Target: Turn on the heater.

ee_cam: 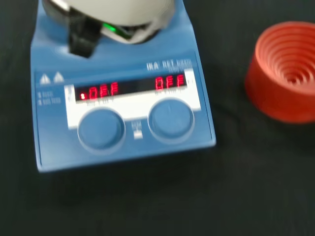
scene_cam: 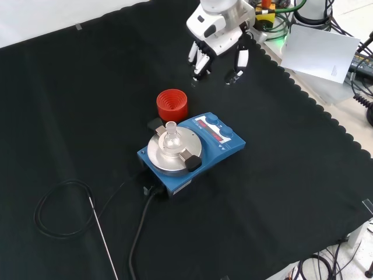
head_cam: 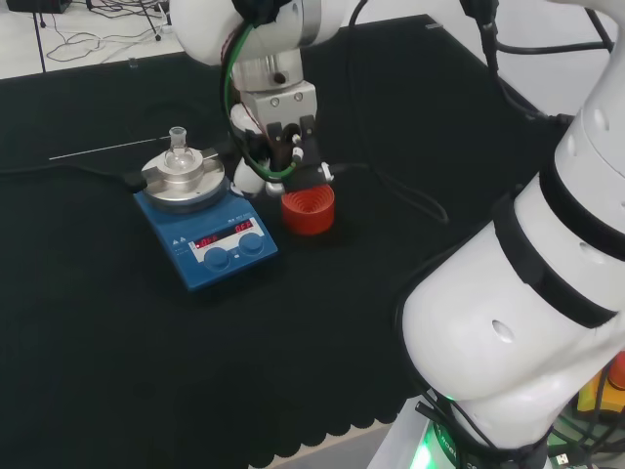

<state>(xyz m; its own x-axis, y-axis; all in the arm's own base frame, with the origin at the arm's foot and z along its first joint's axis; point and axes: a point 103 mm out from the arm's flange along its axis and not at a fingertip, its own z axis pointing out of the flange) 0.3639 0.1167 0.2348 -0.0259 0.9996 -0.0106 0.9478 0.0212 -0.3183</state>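
The blue heater (head_cam: pixel 210 234) stands on the black cloth with a round metal plate on top and a small clear flask (head_cam: pixel 178 151) on that plate. Its front panel carries two lit red displays and two round blue knobs (ee_cam: pixel 101 129) (ee_cam: pixel 171 119). In the front view the heater (scene_cam: pixel 224 146) lies just below the hand (scene_cam: pixel 218 49), with a gap between them. The hand (head_cam: pixel 283 156) hangs above the cloth beside the heater, its fingers relaxed and pointing down, holding nothing. The wrist view looks down on the heater's panel (ee_cam: pixel 123 147).
A red ribbed ring stand (head_cam: pixel 309 208) (scene_cam: pixel 172 105) (ee_cam: pixel 288 71) sits close beside the heater, under the hand. A black cable (scene_cam: pixel 58 204) and a thin metal rod (scene_cam: pixel 102 236) lie behind the heater. The cloth's scalloped edge (scene_cam: pixel 303 96) runs near the hand.
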